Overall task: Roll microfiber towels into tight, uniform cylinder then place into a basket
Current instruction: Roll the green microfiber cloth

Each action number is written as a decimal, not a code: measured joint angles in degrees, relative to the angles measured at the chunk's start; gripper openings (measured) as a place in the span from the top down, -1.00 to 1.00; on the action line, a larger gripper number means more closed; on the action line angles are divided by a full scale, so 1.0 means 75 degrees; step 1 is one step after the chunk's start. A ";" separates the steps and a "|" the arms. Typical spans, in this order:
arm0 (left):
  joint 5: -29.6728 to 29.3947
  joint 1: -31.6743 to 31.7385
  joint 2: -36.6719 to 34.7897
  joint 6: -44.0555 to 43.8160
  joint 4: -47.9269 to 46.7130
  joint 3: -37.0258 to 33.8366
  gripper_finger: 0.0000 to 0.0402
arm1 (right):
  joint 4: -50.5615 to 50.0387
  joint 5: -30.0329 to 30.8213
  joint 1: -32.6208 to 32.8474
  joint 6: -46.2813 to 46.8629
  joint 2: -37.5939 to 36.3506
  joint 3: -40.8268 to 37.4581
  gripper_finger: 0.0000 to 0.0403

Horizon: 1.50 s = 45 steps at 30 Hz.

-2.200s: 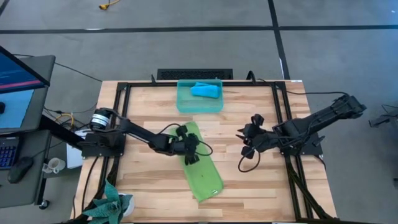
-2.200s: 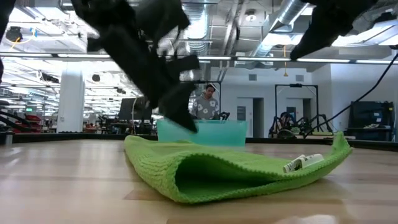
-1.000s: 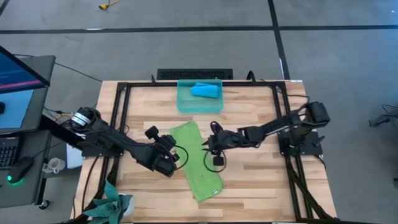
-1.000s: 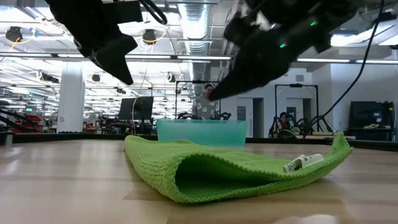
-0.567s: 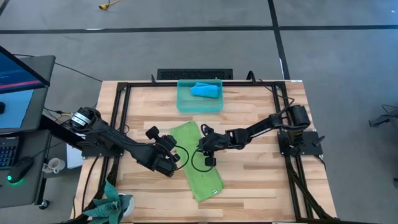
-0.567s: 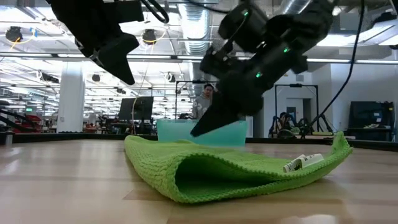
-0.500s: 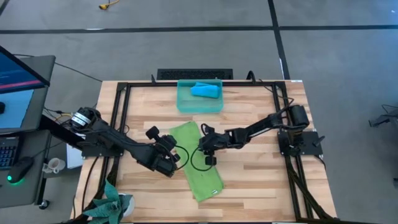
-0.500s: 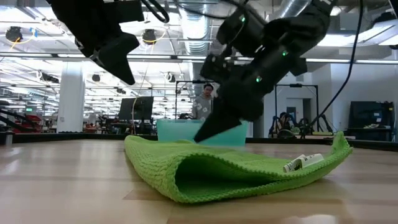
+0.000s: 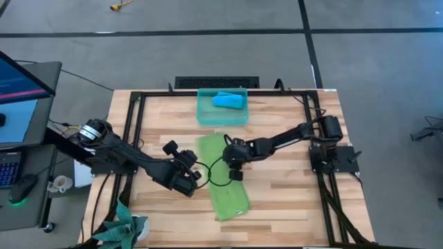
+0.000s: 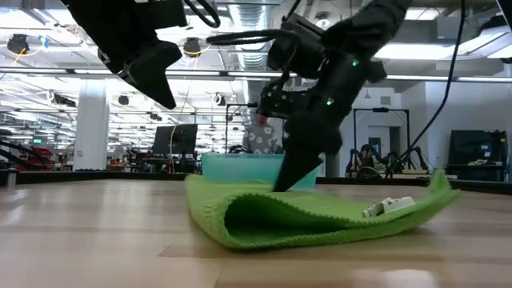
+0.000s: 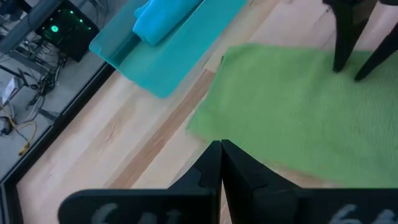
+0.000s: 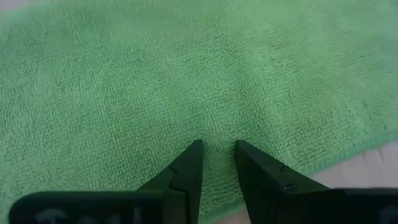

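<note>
My view: a wood-plank tabletop [image 9: 277, 200] on grey concrete floor [image 9: 208, 55].
A monitor [image 9: 17, 83] sits at nine o'clock; across the table, a bright open hall with ceiling ducts [image 10: 256, 24] and a white column [image 10: 90, 120].

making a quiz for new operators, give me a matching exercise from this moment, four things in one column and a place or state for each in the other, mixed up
Things:
1. blue towel
2. green towel
3. left gripper
4. right gripper

Places or states:
A. fingertips parted, pressing down on the green cloth
B. lying in the basket
C. shut, raised off the table beside the green cloth
D. folded strip on the wooden table

Pairs: 1-B, 2-D, 3-C, 4-A
</note>
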 joint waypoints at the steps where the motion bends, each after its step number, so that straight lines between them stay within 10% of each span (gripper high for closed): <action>1: 0.0000 0.0000 0.0000 0.0000 -0.0001 0.0000 1.00 | -0.0517 0.0003 0.0000 0.0183 -0.0083 0.0066 0.41; 27: 0.0208 0.0048 0.0000 0.0032 0.0200 0.0000 1.00 | -0.4302 0.1401 0.0782 0.1606 -0.1181 0.0264 0.41; 45: 0.0219 0.0050 0.0000 0.0323 0.0805 0.0000 0.78 | -0.3905 0.3420 0.3248 0.2845 -0.5439 -0.1688 0.41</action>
